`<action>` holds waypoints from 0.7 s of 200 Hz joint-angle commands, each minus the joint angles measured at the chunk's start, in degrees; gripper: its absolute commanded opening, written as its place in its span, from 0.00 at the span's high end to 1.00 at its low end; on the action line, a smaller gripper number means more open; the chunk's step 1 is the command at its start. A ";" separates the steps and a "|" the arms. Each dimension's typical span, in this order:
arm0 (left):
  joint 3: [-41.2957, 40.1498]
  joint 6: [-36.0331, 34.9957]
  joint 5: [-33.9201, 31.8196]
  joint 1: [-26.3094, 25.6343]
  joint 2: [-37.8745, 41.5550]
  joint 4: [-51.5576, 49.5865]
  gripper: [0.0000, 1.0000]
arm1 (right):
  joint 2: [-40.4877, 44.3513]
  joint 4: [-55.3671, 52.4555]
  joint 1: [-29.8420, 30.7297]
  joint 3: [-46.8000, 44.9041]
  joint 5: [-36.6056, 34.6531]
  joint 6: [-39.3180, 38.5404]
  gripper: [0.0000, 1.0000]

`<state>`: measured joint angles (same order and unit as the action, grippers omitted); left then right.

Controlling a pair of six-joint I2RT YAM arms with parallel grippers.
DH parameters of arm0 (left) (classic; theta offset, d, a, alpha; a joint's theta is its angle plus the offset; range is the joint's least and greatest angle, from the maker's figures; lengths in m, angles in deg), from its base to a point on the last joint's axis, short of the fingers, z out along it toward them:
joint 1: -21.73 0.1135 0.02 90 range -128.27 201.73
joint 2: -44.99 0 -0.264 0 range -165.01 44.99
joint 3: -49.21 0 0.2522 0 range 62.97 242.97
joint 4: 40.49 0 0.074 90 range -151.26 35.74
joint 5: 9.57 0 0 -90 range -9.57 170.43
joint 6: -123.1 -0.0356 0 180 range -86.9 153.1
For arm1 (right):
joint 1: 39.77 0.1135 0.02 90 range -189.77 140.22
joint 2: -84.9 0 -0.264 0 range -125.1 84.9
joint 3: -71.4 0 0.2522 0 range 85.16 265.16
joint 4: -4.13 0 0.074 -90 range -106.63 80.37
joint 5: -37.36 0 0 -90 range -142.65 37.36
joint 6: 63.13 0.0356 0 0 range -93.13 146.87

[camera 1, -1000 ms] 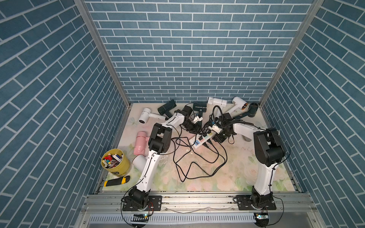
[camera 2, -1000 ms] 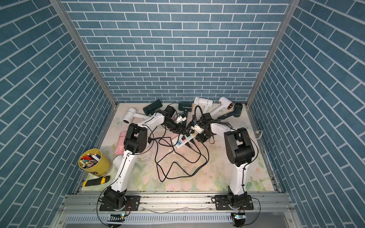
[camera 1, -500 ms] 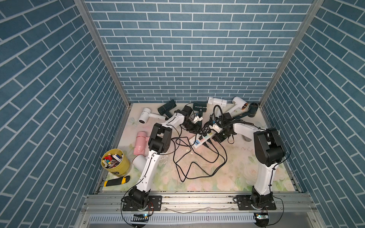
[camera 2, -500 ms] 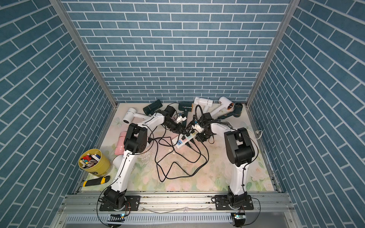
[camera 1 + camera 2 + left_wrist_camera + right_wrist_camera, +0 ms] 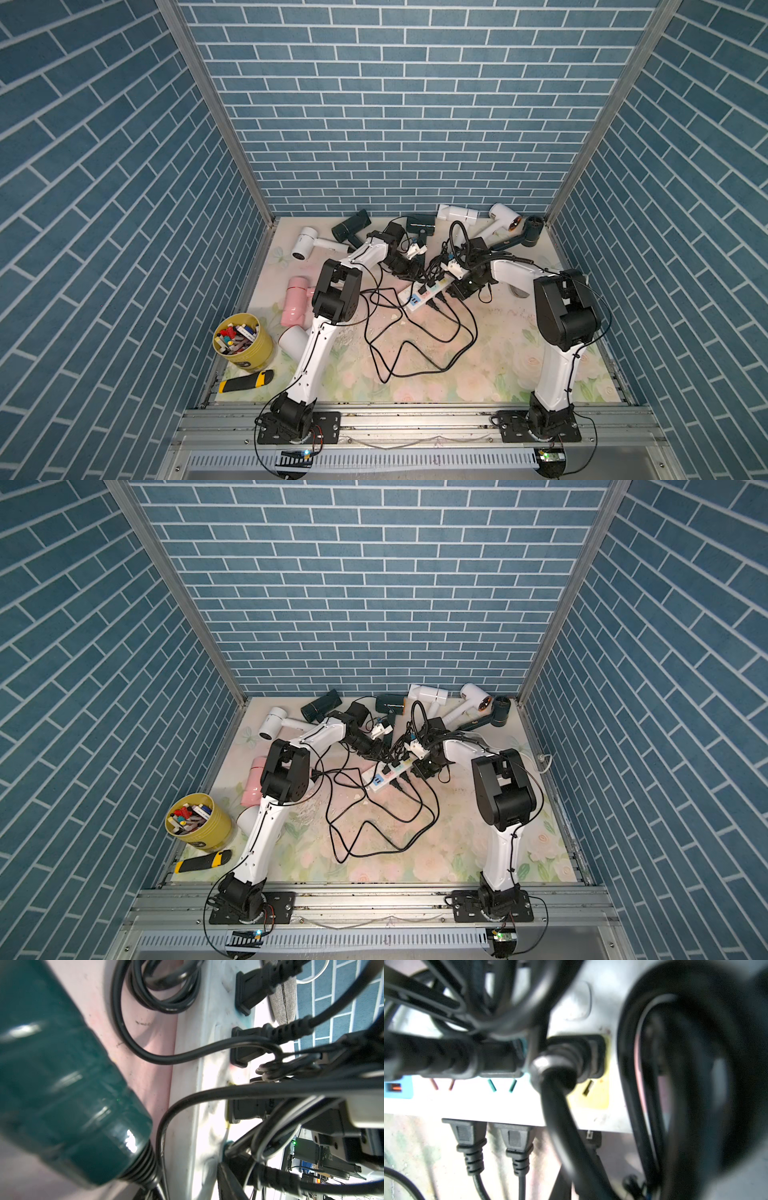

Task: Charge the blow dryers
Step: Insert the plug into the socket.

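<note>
The blow dryers point(image 5: 456, 212) lie on the counter point(image 5: 498, 365), most of them along its far edge; a pink blow dryer point(image 5: 296, 301) lies beside the left arm. The power strip point(image 5: 428, 291) lies mid-counter with black plugs point(image 5: 512, 1136) seated. The left claw point(image 5: 410, 272) sits among cords above the strip; its state cannot be told. The right claw point(image 5: 461, 290) is clenched at the strip's end.

Top views bright, sharp — wrist views: blow dryer point(image 5: 62, 1084) blurred, power strip point(image 5: 207, 1053) overexposed.
</note>
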<state>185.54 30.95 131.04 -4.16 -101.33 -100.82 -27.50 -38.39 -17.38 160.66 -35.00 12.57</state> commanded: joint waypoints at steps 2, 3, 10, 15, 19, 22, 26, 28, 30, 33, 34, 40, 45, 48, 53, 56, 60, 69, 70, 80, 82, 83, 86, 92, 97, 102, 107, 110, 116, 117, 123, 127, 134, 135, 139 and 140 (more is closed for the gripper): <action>-4.06 -0.93 3.67 -6.62 -5.20 -5.74 0.57 | 3.55 44.70 2.23 6.31 2.48 4.60 1.00; -4.07 -0.92 3.69 -6.67 -5.20 -5.73 0.57 | 3.62 44.77 2.31 6.27 2.39 4.58 1.00; -4.14 -0.92 3.58 -6.63 -5.25 -5.77 0.57 | 3.91 45.17 2.63 6.11 1.91 4.30 1.00; -4.13 -1.02 3.53 -6.70 -5.28 -5.82 0.57 | 4.02 45.55 2.82 6.14 1.63 4.14 1.00; -4.24 -1.01 3.57 -6.63 -5.29 -5.83 0.57 | 4.03 45.75 2.91 6.15 1.52 4.05 1.00; -4.24 -1.01 3.56 -6.71 -5.29 -5.82 0.57 | 3.96 45.80 2.96 6.29 1.51 4.07 1.00; -4.22 -1.03 3.60 -6.71 -5.22 -5.82 0.57 | 3.90 45.88 2.97 6.44 1.59 4.10 1.00; -4.18 -1.08 3.55 -6.76 -5.23 -5.82 0.57 | 3.80 45.95 3.00 6.55 1.64 4.15 1.00; -4.24 -1.05 3.60 -6.79 -5.21 -5.82 0.57 | 3.73 45.97 2.98 6.64 1.67 4.19 1.00; -4.26 -1.09 3.58 -6.79 -5.20 -5.84 0.57 | 3.62 46.07 3.00 6.70 1.68 4.24 1.00; -4.22 -1.10 3.60 -6.80 -5.20 -5.83 0.57 | 3.56 46.15 3.01 6.78 1.69 4.26 1.00; -4.23 -1.10 3.65 -6.80 -5.20 -5.82 0.57 | 3.15 46.43 3.01 6.87 1.75 4.37 1.00; -4.30 -1.10 3.73 -6.81 -5.17 -5.82 0.57 | 2.56 46.50 3.01 7.15 1.97 4.52 1.00; -4.30 -1.14 3.63 -6.87 -5.12 -5.74 0.57 | 2.19 46.67 3.01 7.34 2.17 4.62 1.00; -4.33 -1.17 3.62 -6.93 -5.04 -5.73 0.57 | 1.75 47.35 3.06 7.24 2.45 4.91 1.00; -4.35 -1.23 3.62 -6.90 -4.95 -5.75 0.57 | 1.58 47.94 3.09 6.97 2.59 5.12 1.00; -4.34 -1.23 3.62 -6.96 -4.99 -5.77 0.57 | 1.49 48.70 3.13 6.54 2.65 5.39 1.00; -4.66 -1.36 3.54 -7.00 -4.77 -5.82 0.57 | 1.91 50.26 3.47 5.59 2.67 5.73 1.00; -4.73 -1.36 3.58 -6.99 -4.77 -5.82 0.58 | 2.01 50.45 3.46 5.43 2.66 5.76 1.00; -5.32 -1.49 3.45 -6.99 -4.40 -5.82 0.58 | 2.97 50.09 3.87 4.96 2.59 5.63 1.00; -5.49 -1.53 3.45 -6.98 -4.34 -5.82 0.58 | 3.15 49.42 3.99 5.17 2.57 5.55 1.00; -5.62 -1.53 3.44 -6.94 -4.24 -5.82 0.58 | 3.24 49.02 4.03 5.26 2.57 5.49 1.00; -5.92 -1.54 3.44 -6.90 -4.09 -5.70 0.58 | 3.38 47.75 4.14 5.69 2.49 5.25 1.00; -6.95 -1.42 3.46 -6.83 -3.51 -5.24 0.58 | 3.60 44.59 4.36 6.86 2.69 4.52 1.00; -7.97 -1.18 3.55 -6.63 -2.74 -4.65 0.58 | 3.90 42.58 4.49 7.17 2.82 3.97 1.00; -9.04 -0.85 3.53 -6.45 -1.90 -3.81 0.57 | 4.22 40.88 4.58 7.05 2.91 3.50 1.00; -10.45 -0.40 3.41 -6.14 -0.94 -2.84 0.57 | 4.52 38.73 4.67 6.81 2.92 3.14 1.00; -11.29 -0.07 3.24 -5.93 -0.30 -2.19 0.57 | 4.67 37.16 4.75 6.69 2.92 2.94 1.00; -13.08 0.64 2.96 -5.42 1.01 -0.86 0.57 | 5.21 35.10 4.85 6.18 3.00 2.81 1.00; -13.33 0.78 2.89 -5.32 1.16 -0.70 0.57 | 5.32 34.74 4.85 6.03 3.00 2.80 1.00; -14.95 1.34 2.70 -4.66 2.33 0.48 0.57 | 6.49 33.63 4.97 4.30 2.87 2.89 1.00; -16.03 1.71 2.43 -4.28 3.21 1.20 0.57 | 7.31 33.34 5.24 2.66 2.54 2.88 1.00; -17.75 2.35 2.27 -3.32 4.41 2.36 0.57 | 8.84 32.21 5.67 -0.32 1.89 2.61 1.00; -17.95 2.43 2.29 -3.17 4.52 2.53 0.57 | 9.03 31.98 5.75 -0.69 1.83 2.57 1.00; -18.83 2.81 2.05 -2.71 5.20 3.07 0.57 | 9.57 31.27 5.98 -1.69 1.78 2.47 1.00; -19.02 2.88 2.00 -2.52 5.32 3.19 0.57 | 9.74 31.02 6.03 -1.94 1.78 2.41 1.00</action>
<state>174.46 31.89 130.13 -3.87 -95.63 -91.29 -25.69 -37.03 -15.09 158.89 -38.86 14.05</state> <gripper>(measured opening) 0.431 0.148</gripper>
